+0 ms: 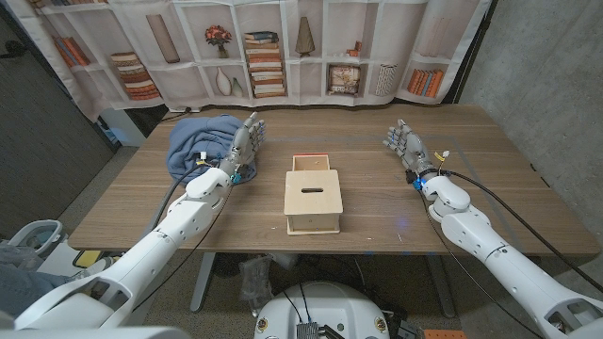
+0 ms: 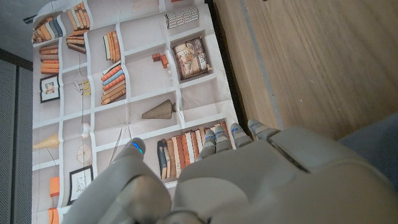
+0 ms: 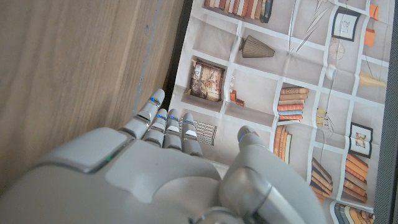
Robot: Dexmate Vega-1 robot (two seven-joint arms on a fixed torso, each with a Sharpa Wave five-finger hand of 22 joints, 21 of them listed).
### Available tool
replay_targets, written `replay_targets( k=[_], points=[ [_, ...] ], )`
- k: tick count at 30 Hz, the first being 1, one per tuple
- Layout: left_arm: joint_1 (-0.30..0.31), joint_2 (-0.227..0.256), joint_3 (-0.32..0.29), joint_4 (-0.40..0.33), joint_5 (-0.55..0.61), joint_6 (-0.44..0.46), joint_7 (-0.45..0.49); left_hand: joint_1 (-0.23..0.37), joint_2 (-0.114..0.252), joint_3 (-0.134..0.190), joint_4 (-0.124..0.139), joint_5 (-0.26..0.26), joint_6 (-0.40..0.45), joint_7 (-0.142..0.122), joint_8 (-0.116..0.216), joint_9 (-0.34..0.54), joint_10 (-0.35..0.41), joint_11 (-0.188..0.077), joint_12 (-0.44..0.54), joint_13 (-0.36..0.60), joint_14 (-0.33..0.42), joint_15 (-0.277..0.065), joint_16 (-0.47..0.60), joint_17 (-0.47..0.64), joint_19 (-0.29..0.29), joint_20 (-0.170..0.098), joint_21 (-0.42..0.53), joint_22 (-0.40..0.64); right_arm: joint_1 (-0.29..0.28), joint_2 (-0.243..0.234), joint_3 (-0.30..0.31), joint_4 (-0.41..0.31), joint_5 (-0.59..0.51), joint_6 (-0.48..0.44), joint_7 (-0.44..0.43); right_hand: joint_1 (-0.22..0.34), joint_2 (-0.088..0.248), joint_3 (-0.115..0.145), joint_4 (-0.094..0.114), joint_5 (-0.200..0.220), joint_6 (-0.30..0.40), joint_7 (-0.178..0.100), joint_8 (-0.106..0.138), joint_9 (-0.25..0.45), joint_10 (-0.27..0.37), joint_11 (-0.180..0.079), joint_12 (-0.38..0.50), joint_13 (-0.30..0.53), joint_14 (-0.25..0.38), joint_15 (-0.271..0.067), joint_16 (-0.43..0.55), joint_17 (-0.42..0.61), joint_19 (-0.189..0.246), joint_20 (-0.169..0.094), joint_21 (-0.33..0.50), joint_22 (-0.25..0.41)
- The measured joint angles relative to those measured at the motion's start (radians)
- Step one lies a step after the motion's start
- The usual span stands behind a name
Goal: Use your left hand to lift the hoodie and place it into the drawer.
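Note:
A crumpled blue hoodie (image 1: 200,141) lies on the table's far left part. My left hand (image 1: 245,144) stands just beside its right edge, fingers straight and apart, holding nothing. The left wrist view looks along the palm side of my left hand (image 2: 249,180), with a strip of the blue hoodie (image 2: 376,143) beside it. A small light wooden drawer box (image 1: 313,198) sits at the table's middle, its drawer (image 1: 310,163) pulled out at the far side with a red far edge. My right hand (image 1: 405,146) stands open at the far right, empty; its palm side also shows from the wrist.
A bookshelf-print curtain (image 1: 283,47) hangs behind the table's far edge. The wooden table (image 1: 471,188) has bare room between the drawer box and my right hand. A cable (image 1: 490,184) runs along my right forearm.

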Motion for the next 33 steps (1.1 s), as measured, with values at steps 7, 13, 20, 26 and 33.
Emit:
replay_targets(
  k=[7,13,20,26,33],
  points=[
    [0.008,0.006,0.006,-0.026,0.007,0.002,-0.004,0.005,0.005,-0.002,-0.002,0.000,0.005,0.005,0.000,0.000,0.004,0.004,0.000,0.000,0.004,-0.004,0.000,0.000,0.009,0.001,0.000,0.000,-0.015,-0.004,0.005,-0.008,0.002,0.010,0.000,0.000,0.000,0.004,-0.004,0.000,0.000,0.000,0.000,-0.005,0.010,-0.007,0.000,-0.002,-0.003,-0.004,0.000,-0.005,0.000,0.000,-0.004,0.000],
    [0.016,0.012,0.008,-0.047,0.011,0.002,-0.005,0.009,0.009,-0.002,-0.002,0.007,0.005,0.005,0.000,0.000,0.005,0.005,0.000,0.000,0.004,-0.004,0.000,0.000,0.010,0.000,0.000,0.000,-0.020,-0.007,0.006,-0.009,0.004,0.013,0.003,0.000,0.000,0.000,-0.008,0.000,0.000,0.000,0.000,-0.005,0.016,-0.012,0.000,-0.002,0.002,-0.009,0.000,-0.007,0.000,0.000,-0.008,0.000],
    [0.019,0.012,0.010,-0.051,0.010,-0.018,-0.028,0.011,0.011,0.002,-0.006,0.007,0.005,0.005,0.000,0.000,0.005,0.005,0.000,0.000,0.009,0.001,0.000,0.000,0.010,0.000,0.000,0.000,-0.023,-0.006,0.007,-0.005,0.006,0.018,0.007,0.005,0.005,-0.004,-0.012,0.000,0.004,-0.011,0.000,-0.010,0.026,-0.027,0.000,-0.007,0.011,-0.025,0.000,-0.009,-0.007,-0.007,-0.011,0.000],
    [0.020,0.017,0.014,-0.063,0.010,-0.025,-0.041,0.013,0.013,-0.002,-0.010,0.007,0.005,0.005,0.000,0.000,0.005,0.005,0.000,0.000,0.009,0.001,0.000,0.000,0.010,0.000,0.000,0.000,-0.024,-0.005,0.007,0.005,0.007,0.024,0.014,0.005,0.006,0.000,-0.017,0.000,0.004,-0.011,0.000,-0.010,0.026,-0.027,0.000,-0.007,0.011,-0.025,0.000,-0.014,-0.007,-0.007,-0.019,0.000],
    [0.026,0.036,0.014,-0.105,0.017,-0.017,-0.040,0.018,0.019,-0.002,-0.010,0.007,0.013,0.012,0.000,0.000,0.013,0.012,0.000,0.000,0.029,0.007,0.000,0.000,0.038,0.002,0.011,0.000,-0.032,-0.001,0.012,0.018,0.014,0.045,0.028,0.005,0.006,0.000,-0.017,0.000,0.004,-0.011,0.000,-0.009,0.026,-0.027,0.000,-0.007,0.006,-0.031,-0.004,-0.014,-0.011,-0.011,-0.022,0.000]
  ],
)
